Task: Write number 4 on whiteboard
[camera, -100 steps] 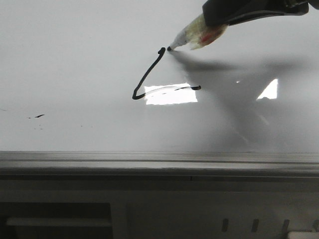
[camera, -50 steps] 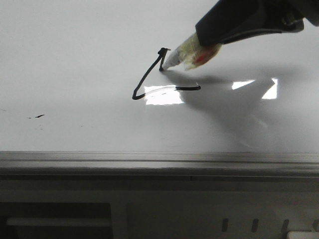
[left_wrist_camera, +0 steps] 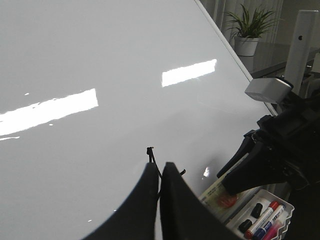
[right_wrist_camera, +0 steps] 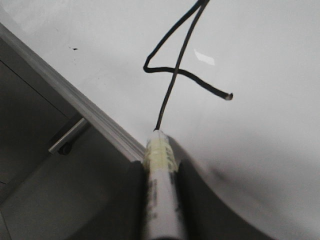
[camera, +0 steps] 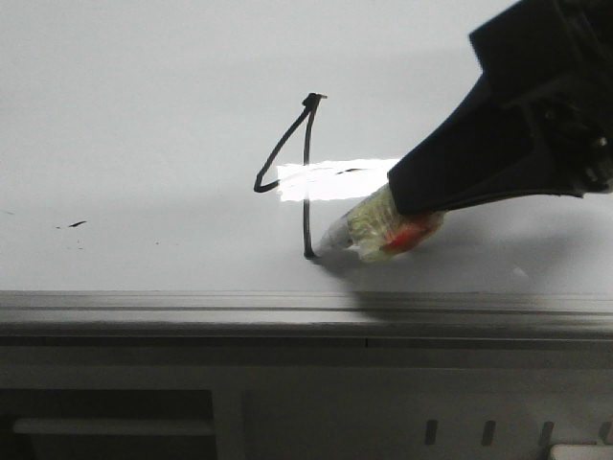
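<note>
The number 4 (camera: 306,192) stands in thin black lines on the whiteboard (camera: 144,115): a slanted stroke, a crossbar and a long vertical stroke with a blob at the top. My right gripper (camera: 412,206) is shut on a white marker (camera: 378,230) with a taped, yellowish barrel. The marker's tip touches the board at the lower end of the vertical stroke. The right wrist view shows the marker (right_wrist_camera: 159,190) between the fingers, below the 4 (right_wrist_camera: 172,80). My left gripper (left_wrist_camera: 159,172) is shut and empty above the board, hiding most of the 4 (left_wrist_camera: 150,152).
A grey metal edge rail (camera: 287,311) runs along the board's near edge, just below the marker tip. Small black specks (camera: 75,224) lie at the left. A white tray (left_wrist_camera: 265,220) with spare markers sits beside the board. A potted plant (left_wrist_camera: 248,30) stands far back.
The right gripper has moved down the board toward the rail with the marker. The long vertical stroke has appeared from the top blob across the crossbar. The left arm has not visibly moved.
</note>
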You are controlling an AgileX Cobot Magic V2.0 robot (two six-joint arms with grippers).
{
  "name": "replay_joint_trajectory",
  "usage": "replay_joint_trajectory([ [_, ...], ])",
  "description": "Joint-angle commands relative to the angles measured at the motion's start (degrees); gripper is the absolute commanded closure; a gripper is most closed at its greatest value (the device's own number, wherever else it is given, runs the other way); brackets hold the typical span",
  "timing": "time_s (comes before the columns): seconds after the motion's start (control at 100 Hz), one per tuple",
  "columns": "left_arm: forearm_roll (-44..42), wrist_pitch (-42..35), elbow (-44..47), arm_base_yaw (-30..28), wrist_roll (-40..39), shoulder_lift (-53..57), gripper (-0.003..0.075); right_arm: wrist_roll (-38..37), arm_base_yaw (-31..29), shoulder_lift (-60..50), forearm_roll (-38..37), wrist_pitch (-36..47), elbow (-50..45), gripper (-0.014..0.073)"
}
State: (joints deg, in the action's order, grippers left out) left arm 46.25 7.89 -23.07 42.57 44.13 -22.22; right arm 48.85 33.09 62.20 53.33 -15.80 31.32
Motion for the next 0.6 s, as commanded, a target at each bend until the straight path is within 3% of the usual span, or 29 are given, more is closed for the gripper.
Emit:
replay_joint_trajectory([
  [0.0,0.97,-3.12,-1.61,0.02,-0.25,-0.24,0.0741,0.49,-0.67,0.24,-1.89,6.04,0.11,0.0648],
  [0.17,0.97,-3.12,-1.61,0.02,-0.25,-0.24,0.0741,0.49,-0.46,-1.81,-1.89,3.96,2.46,0.0648],
  [0.39,0.61,2.1,-3.12,0.02,-0.04,-1.83,0.0722,3.75,4.71,-8.95,-2.14,-10.19,12.76,0.0648],
  [0.46,-2.69,7.68,-5.37,0.02,-0.03,-4.81,0.0647,3.75,6.42,-9.55,-4.09,-13.71,14.81,0.0648],
  [0.59,-9.23,17.87,-11.47,0.02,0.08,-12.84,0.0397,3.86,9.02,-9.48,-9.46,-16.21,16.29,0.0648],
])
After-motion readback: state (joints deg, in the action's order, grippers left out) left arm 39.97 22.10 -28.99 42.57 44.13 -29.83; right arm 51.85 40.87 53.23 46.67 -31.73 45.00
